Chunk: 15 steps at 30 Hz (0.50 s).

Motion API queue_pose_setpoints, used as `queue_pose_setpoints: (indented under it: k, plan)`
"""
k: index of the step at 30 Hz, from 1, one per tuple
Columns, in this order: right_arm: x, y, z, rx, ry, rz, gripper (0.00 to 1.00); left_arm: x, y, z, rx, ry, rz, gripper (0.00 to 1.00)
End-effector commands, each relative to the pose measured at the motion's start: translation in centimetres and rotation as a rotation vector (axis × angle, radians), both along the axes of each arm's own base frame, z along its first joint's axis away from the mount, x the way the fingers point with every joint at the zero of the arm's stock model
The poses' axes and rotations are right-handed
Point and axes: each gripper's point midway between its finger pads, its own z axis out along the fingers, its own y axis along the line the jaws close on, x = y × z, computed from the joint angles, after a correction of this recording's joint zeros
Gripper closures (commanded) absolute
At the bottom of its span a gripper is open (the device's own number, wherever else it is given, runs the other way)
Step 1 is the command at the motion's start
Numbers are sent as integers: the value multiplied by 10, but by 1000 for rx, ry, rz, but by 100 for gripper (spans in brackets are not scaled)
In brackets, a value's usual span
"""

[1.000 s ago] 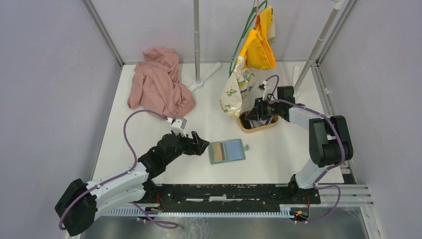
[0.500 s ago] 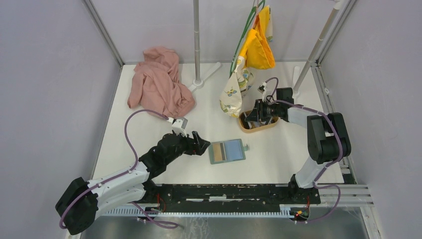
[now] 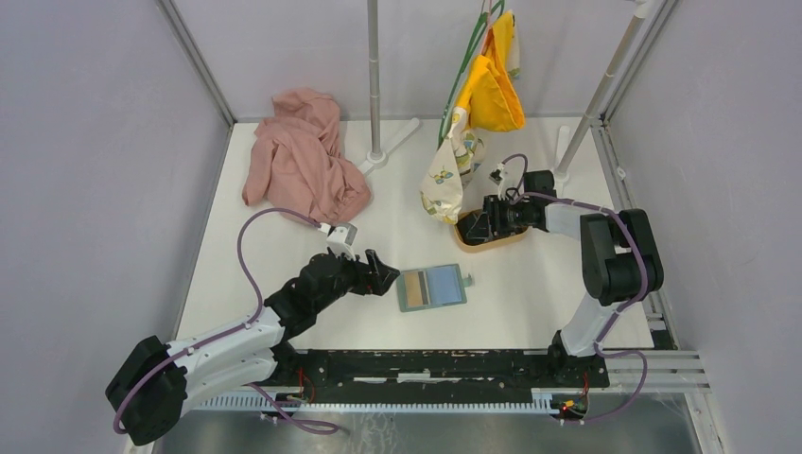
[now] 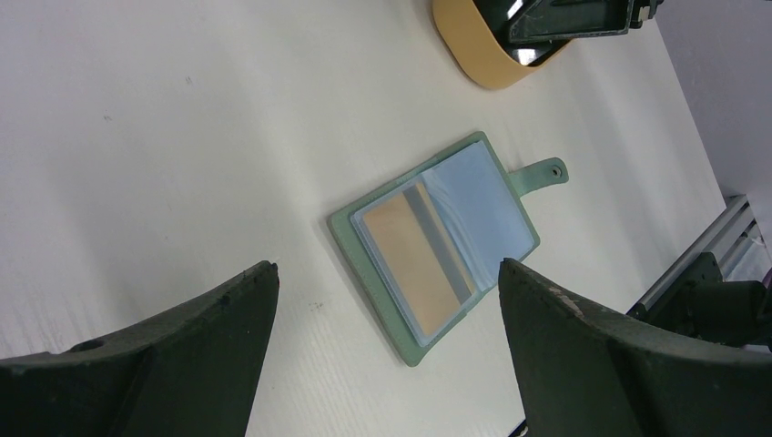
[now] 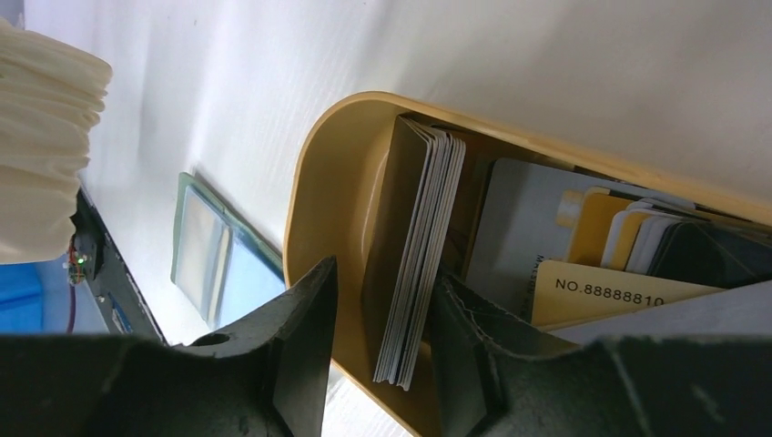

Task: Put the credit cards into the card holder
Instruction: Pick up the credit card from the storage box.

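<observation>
Right gripper [image 5: 384, 278] has dipped deeper into the oval tray [image 5: 337, 155] toward the table's [image 3: 530, 293] right edge, fingers parted around (not yet pinching) an upright stack of credit cards [image 5: 419, 246]. Card holder [image 4: 435, 246] lies open near the front edge, just ahead of the wide-spread left gripper [image 4: 387, 269]; a pick-up looks imminent.

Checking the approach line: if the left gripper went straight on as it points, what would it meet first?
Probably the open card holder, lying flat just ahead of the left gripper with nothing in between; the gripper's height is hard to judge.
</observation>
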Motion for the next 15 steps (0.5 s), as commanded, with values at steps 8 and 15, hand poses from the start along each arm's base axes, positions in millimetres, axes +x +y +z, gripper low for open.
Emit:
queue_pose_setpoints:
  k: [8, 15]
  plan:
    - [10, 0, 30, 146, -22, 7, 62, 6, -4, 14, -28, -60, -8, 5]
    - [14, -8, 35, 156, -30, -16, 62, 6, -4, 13, -25, -57, -9, 5]
